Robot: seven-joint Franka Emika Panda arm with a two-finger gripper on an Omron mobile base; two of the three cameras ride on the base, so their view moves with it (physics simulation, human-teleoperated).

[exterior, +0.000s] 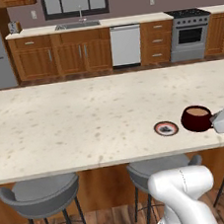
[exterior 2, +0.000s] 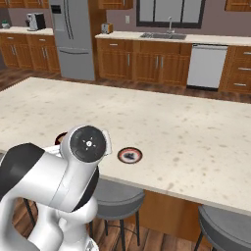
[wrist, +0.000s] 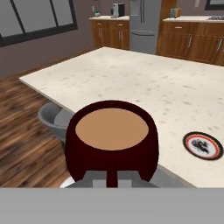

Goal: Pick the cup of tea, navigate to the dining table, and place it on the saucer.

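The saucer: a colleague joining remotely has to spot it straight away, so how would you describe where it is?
Find the long dining table with the cream speckled top. Near its front edge, above the grey stools, lies the saucer: a small flat maroon disc with a pale ring, left of the taller cup of tea.

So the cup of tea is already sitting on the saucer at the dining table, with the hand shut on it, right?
Not quite. The cup of tea is beside the saucer, not on it, as the left base view shows. The hand is shut on it at the dining table.
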